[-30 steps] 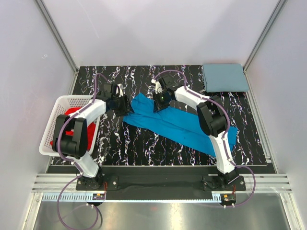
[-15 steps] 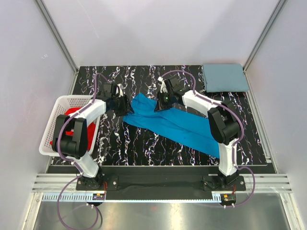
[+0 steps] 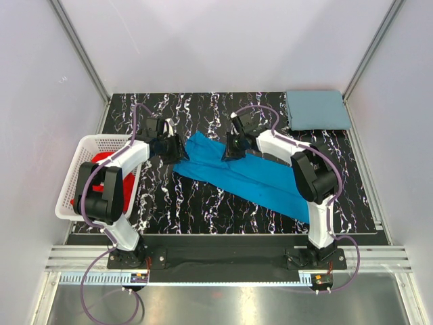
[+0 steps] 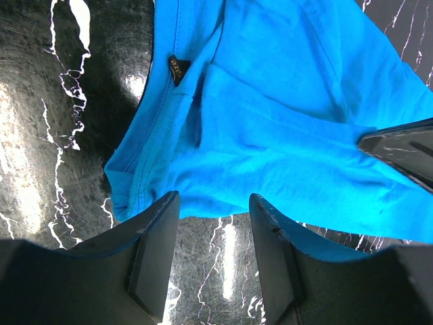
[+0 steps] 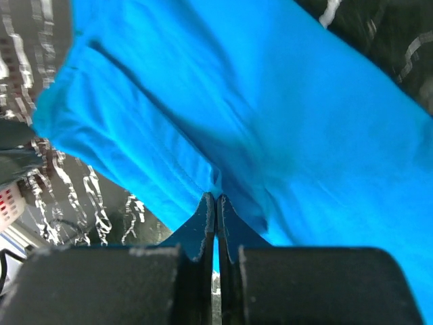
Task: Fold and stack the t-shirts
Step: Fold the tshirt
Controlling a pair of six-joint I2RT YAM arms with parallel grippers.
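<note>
A bright blue t-shirt lies spread in a long band across the black marble table. My right gripper is shut on a pinch of a fold below its upper edge, seen in the right wrist view. My left gripper is open at the shirt's left end; in the left wrist view its jaws reach just over the shirt's near edge. A folded grey-blue t-shirt lies at the back right corner. Red shirts sit in the basket.
A white lattice basket stands at the left table edge beside my left arm. Grey enclosure walls surround the table on three sides.
My right gripper has moved to the right with a fold of the blue shirt pinched in it, and the right arm's elbow has swung right. The left arm has stayed put.
</note>
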